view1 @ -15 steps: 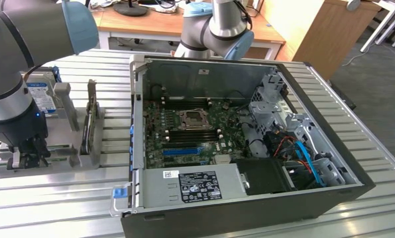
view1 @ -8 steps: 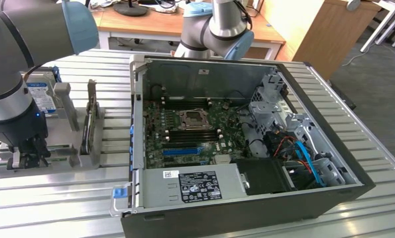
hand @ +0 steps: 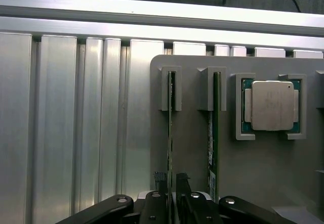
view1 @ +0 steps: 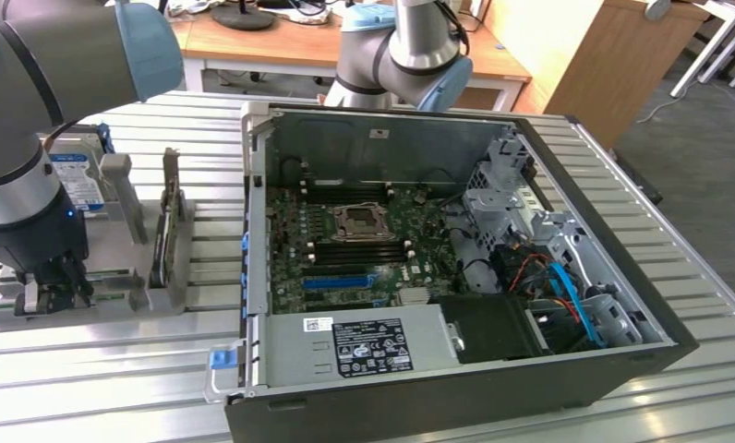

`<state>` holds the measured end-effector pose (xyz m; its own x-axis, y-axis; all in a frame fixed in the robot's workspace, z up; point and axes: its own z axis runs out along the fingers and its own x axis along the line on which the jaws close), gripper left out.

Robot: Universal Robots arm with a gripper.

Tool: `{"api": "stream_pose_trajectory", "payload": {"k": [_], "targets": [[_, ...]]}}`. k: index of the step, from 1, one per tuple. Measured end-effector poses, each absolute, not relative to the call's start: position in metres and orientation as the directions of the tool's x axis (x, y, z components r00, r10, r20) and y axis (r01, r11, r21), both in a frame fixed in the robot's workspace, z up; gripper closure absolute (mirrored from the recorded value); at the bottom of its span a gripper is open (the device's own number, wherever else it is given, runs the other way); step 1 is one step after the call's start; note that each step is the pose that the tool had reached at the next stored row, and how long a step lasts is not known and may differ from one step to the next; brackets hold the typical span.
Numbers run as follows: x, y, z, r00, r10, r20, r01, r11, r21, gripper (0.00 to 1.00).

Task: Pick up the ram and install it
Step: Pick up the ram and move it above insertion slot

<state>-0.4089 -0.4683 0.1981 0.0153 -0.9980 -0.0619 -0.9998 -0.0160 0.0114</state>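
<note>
The ram (hand: 171, 118) is stood on its long edge in the grey holder (hand: 192, 148), its far end seated in a bracket slot. The gripper (hand: 171, 179) is placed over its middle, jaws slightly spread, one on each side with slivers of gap. A second memory stick (hand: 214, 118) is set parallel just beside, bare holder between. The holder's edge and open table slats (hand: 61, 123) are seen on the other side.

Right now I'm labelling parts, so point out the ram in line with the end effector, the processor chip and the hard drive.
ram (hand: 171, 128): wrist view, middle of its edge.
processor chip (hand: 272, 105): wrist view, centre of its silver lid.
hard drive (view1: 72, 178): exterior view, its blue label.
</note>
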Motion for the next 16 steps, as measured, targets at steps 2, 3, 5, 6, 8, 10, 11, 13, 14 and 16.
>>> {"api": "stream_pose_trajectory", "payload": {"k": [2,3,5,6,8,10,11,13,14,16], "targets": [[-0.4089,-0.4686,0.1981,0.015,-0.998,-0.062,-1.000,-0.016,0.012,0.78],[-0.4089,-0.4689,0.1981,0.015,-0.998,-0.062,-1.000,-0.016,0.011,0.78],[-0.4089,-0.4689,0.1981,0.015,-0.998,-0.062,-1.000,-0.016,0.011,0.78],[-0.4089,-0.4689,0.1982,0.015,-0.998,-0.062,-1.000,-0.016,0.011,0.78],[-0.4089,-0.4689,0.1981,0.015,-0.998,-0.062,-1.000,-0.016,0.011,0.78],[-0.4089,-0.4689,0.1983,0.015,-0.998,-0.062,-1.000,-0.016,0.011,0.78],[-0.4089,-0.4689,0.1985,0.015,-0.998,-0.062,-1.000,-0.016,0.011,0.78],[-0.4089,-0.4689,0.1990,0.015,-0.998,-0.062,-1.000,-0.016,0.011,0.78],[-0.4089,-0.4689,0.1992,0.015,-0.998,-0.062,-1.000,-0.016,0.011,0.78],[-0.4089,-0.4689,0.1993,0.015,-0.998,-0.062,-1.000,-0.016,0.011,0.78]]}}
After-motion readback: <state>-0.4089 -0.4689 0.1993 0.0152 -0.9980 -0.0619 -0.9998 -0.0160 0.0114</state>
